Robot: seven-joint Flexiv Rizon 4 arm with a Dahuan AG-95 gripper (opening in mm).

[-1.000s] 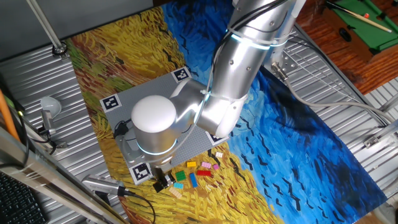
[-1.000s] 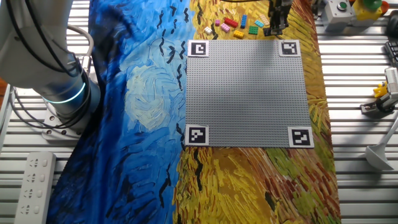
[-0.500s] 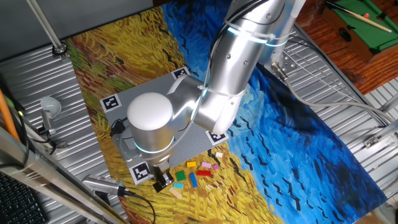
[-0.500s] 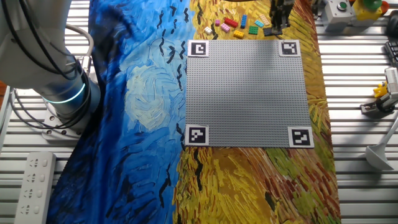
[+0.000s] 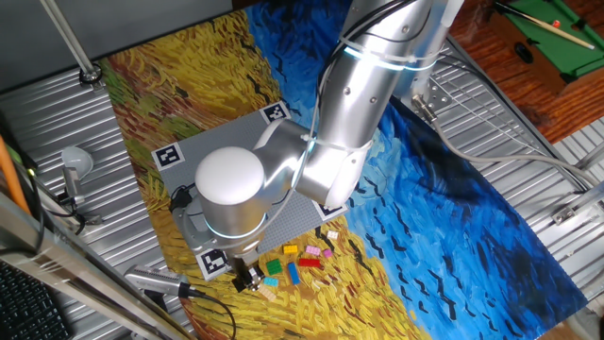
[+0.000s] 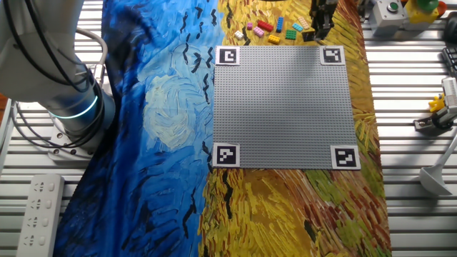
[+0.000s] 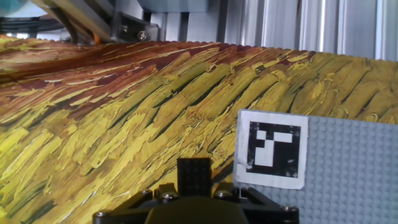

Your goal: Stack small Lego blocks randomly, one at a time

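Loose small bricks sit in a row just past the far edge of the grey baseplate — red, yellow, green, blue, pink. Gripper is right of them near the baseplate's corner tag, closed on the black brick — brick upright between the fingers, just beside the tag.

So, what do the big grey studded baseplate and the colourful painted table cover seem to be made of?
The big grey studded baseplate looks like moulded plastic with a matte finish: even rows of tiny studs show in the hand view, with no glare. The colourful painted table cover seems a printed cloth or mat: its brushstrokes look flat and it lies smooth over the table, though cloth or vinyl cannot be told.
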